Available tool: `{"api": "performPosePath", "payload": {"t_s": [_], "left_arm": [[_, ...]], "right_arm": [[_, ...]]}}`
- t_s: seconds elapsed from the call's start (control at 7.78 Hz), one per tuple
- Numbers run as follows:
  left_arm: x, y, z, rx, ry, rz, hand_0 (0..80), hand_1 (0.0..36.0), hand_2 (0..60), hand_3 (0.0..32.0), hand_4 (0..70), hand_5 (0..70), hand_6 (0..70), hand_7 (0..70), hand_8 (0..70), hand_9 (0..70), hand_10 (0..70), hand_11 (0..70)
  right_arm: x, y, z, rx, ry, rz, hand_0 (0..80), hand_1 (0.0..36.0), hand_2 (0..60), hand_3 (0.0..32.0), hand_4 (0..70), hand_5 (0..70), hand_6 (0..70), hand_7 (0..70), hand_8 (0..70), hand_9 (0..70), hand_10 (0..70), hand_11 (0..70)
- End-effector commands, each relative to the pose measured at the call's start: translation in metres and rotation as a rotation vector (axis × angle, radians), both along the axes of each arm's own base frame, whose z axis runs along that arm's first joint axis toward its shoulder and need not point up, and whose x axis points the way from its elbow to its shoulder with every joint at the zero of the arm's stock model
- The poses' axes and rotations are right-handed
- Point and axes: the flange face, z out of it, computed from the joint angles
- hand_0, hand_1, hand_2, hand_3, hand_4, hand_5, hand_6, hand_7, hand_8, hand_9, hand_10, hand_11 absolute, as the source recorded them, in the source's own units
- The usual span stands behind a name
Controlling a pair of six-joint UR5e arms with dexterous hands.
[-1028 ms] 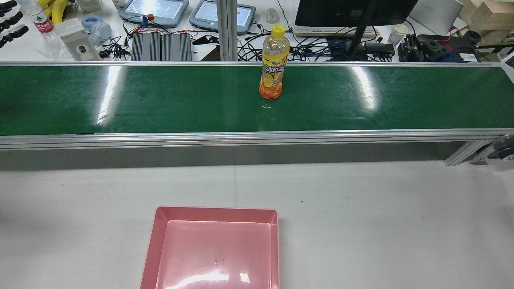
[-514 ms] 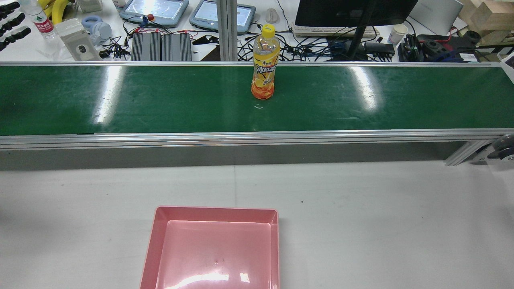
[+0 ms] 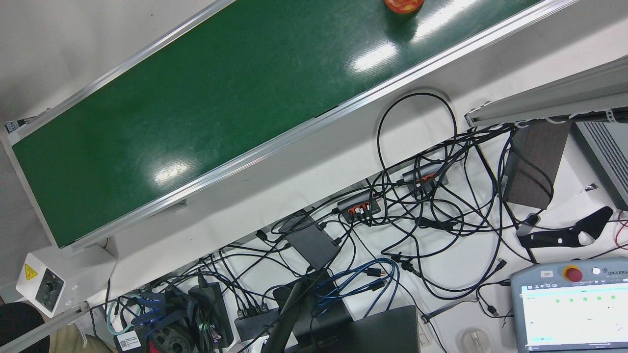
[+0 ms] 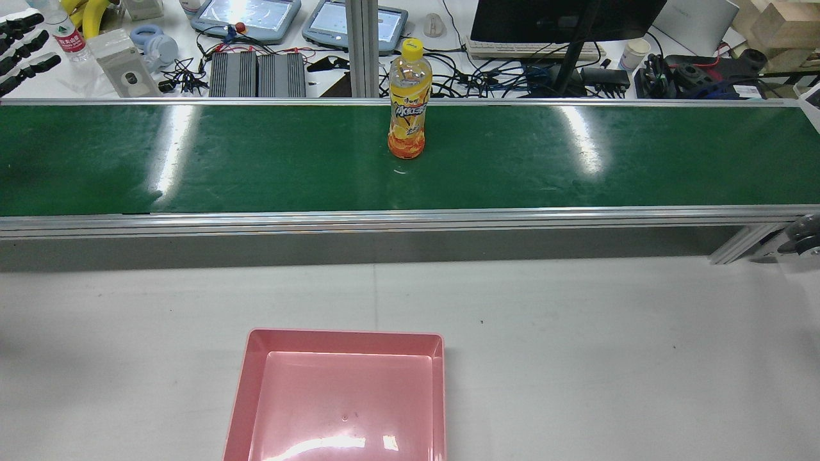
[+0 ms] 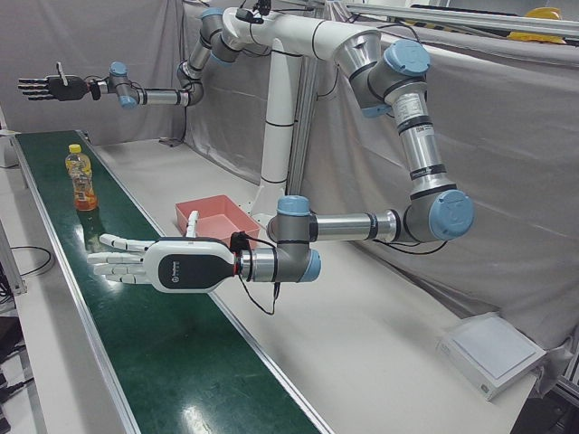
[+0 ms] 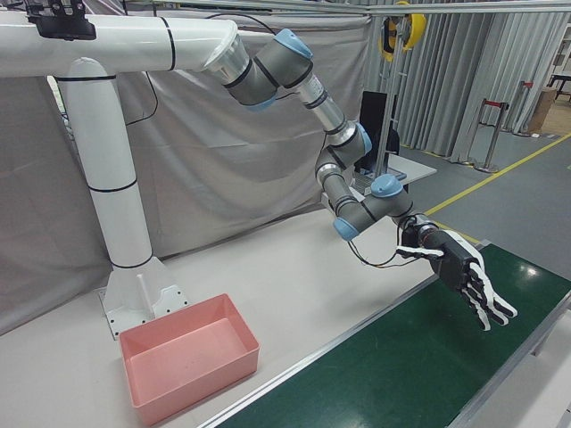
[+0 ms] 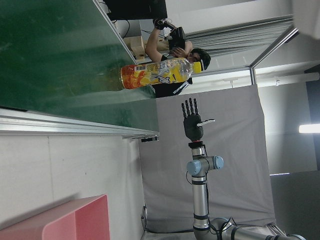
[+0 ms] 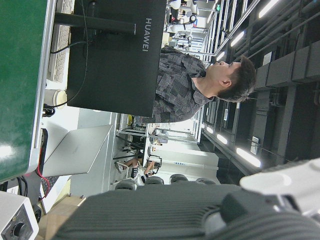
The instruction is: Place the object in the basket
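An orange drink bottle (image 4: 407, 102) with a yellow cap stands upright on the green conveyor belt (image 4: 576, 166), towards its far edge. The left-front view shows the bottle (image 5: 81, 176) between my two hands. My left hand (image 5: 167, 264) hovers low over the belt, open, fingers stretched across it. Its dark fingertips (image 4: 22, 48) show at the rear view's left edge. My right hand (image 5: 50, 88) is raised beyond the bottle, open, thumb up. The pink basket (image 4: 438, 397) sits empty on the white table. Neither hand touches the bottle.
Beyond the belt a desk holds cables, two teach pendants (image 4: 246, 16) and a monitor (image 4: 564, 19). A control box (image 3: 40, 284) sits at the belt's end. The white pedestal (image 5: 279, 136) stands behind the basket (image 5: 192, 220). A person is behind the monitor in the right hand view.
The bottle has travelled left along the belt in the rear view. My left hand's fingertips have come further into that view, and a shadow has appeared on the belt's left part.
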Motion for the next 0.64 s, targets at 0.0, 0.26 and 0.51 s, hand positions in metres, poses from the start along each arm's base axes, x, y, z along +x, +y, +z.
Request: {"api": "performPosePath", "payload": {"t_s": [0.0,0.26,0.51], "left_arm": [[0.0014,0.0007,0.0028,-0.009,-0.004,0.003,58.8,4.5,0.0,0.4,11.6,14.2,1.6,0.1,3.0,3.2,7.3,12.1],[0.0013,0.0011,0.0045,-0.011,-0.005,0.003,58.6,4.6,0.0,0.4,11.7,14.9,1.7,0.2,2.8,3.4,7.2,12.0],[0.0004,0.0010,0.0045,-0.011,-0.005,0.002,58.6,4.3,0.0,0.4,11.7,14.8,1.4,0.0,3.1,3.5,7.4,12.2]], "right_arm": [[0.0000,0.0001,0.0004,-0.001,0.001,0.000,0.0,0.0,0.0,0.0,0.0,0.0,0.0,0.0,0.0,0.0,0.0,0.0],[0.0000,0.0001,0.0004,-0.001,0.001,0.000,0.0,0.0,0.0,0.0,0.0,0.0,0.0,0.0,0.0,0.0,0.0,0.0],[0.0000,0.0001,0.0004,-0.001,0.001,0.000,0.0,0.0,0.0,0.0,0.0,0.0,0.0,0.0,0.0,0.0,0.0,0.0]]}}
